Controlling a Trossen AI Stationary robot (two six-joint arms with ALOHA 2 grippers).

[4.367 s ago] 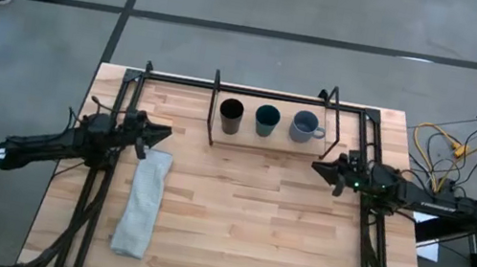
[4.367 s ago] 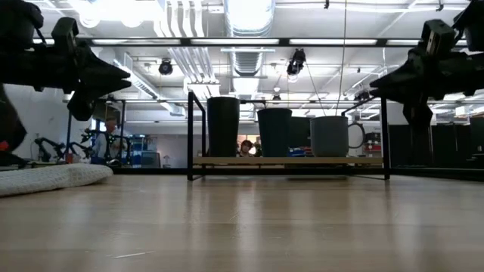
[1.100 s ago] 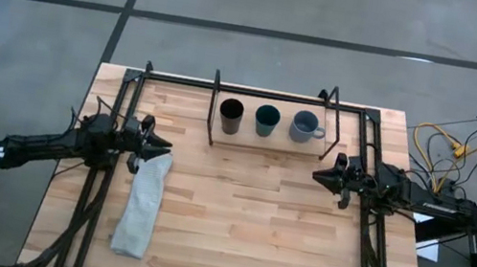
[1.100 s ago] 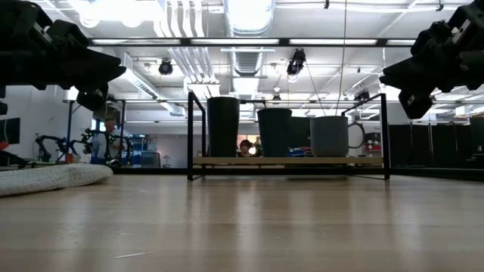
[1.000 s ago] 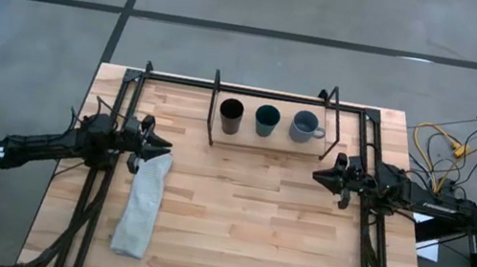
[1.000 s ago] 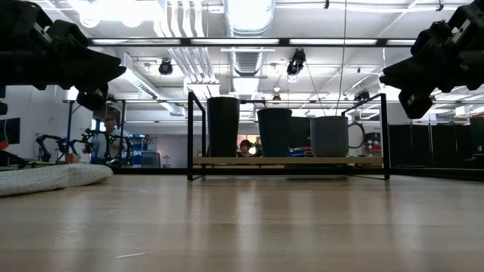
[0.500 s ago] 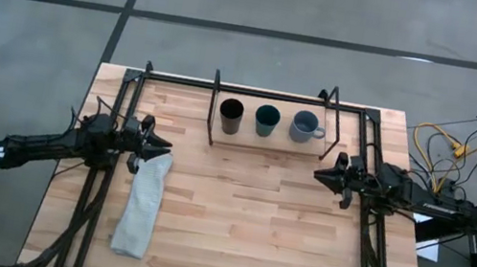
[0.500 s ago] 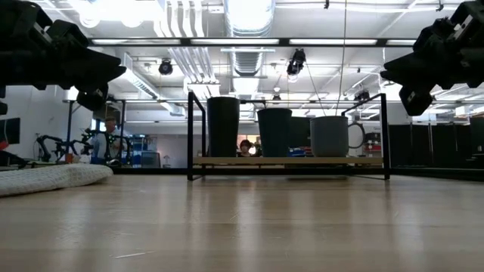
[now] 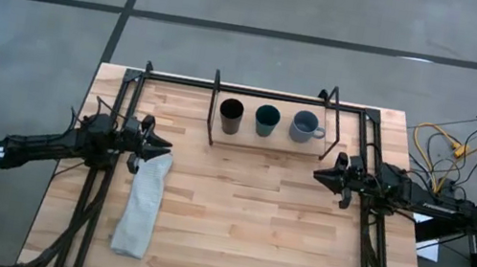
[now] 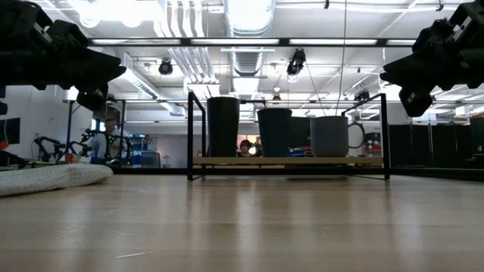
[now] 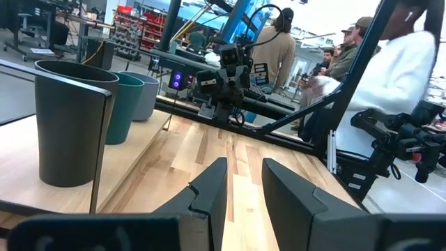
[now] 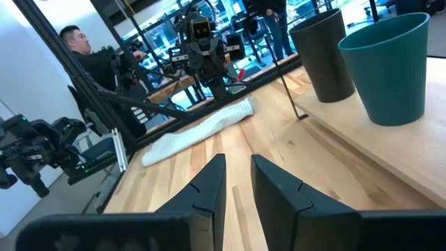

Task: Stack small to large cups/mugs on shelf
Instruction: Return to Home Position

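Three vessels stand upright in a row on the shelf's (image 9: 249, 136) pale board near the table's far edge: the black tumbler (image 9: 231, 115), the teal cup (image 9: 266, 119) and the grey-blue mug (image 9: 304, 126), whose handle points right. The low view shows the tumbler (image 10: 223, 126), cup (image 10: 274, 132) and mug (image 10: 330, 136) side by side. My left gripper (image 9: 162, 143) hovers left of the shelf, above the table, fingers narrowly open (image 11: 242, 164). My right gripper (image 9: 315, 175) hovers right of the shelf, also narrowly open (image 12: 237, 159). Both are empty.
A white folded towel (image 9: 142, 200) lies on the table's left side, just under and near of my left gripper. The black table frame (image 9: 255, 92) runs behind the shelf and down both sides. People (image 11: 279, 49) stand in the room beyond the table.
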